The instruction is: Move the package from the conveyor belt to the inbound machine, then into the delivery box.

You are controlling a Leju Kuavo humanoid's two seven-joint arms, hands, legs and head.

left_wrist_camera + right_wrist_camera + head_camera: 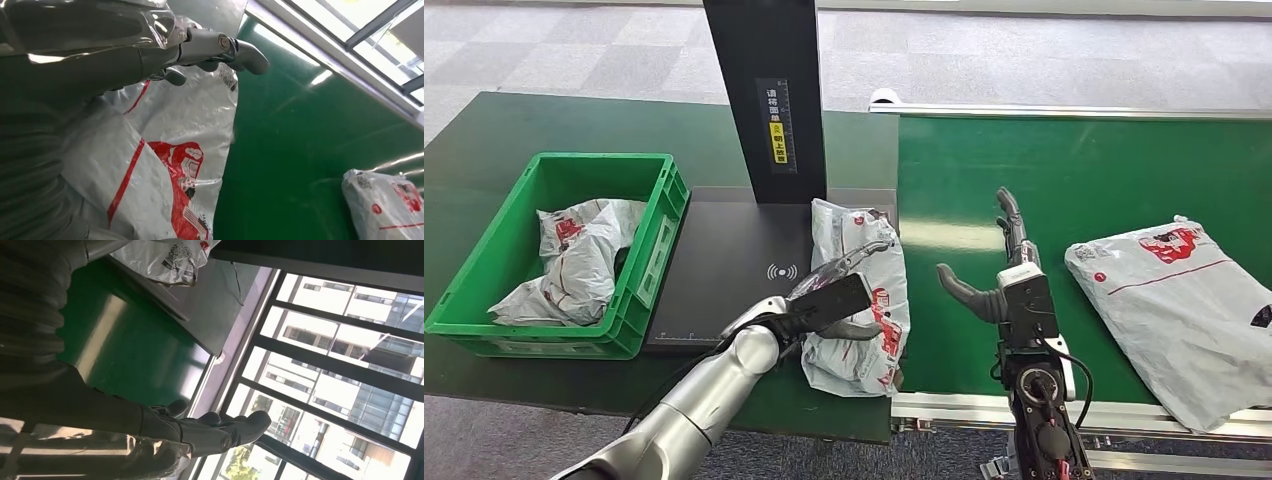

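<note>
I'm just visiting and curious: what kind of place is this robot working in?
Probably a parcel-sorting or logistics station, perhaps a demo one: a green conveyor belt carries a courier package, a black scanning platform stands beside it, and a green crate holds more bagged parcels.

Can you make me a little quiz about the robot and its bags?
1. True or false: the left hand is on a bag lying on the black machine.
2. What colour is the box holding bags?
3. Which is the right hand doing? A: holding a bag. B: hanging open above the belt. C: reaching into the box.

Key: 1 true; 2 green; 3 B.
</note>
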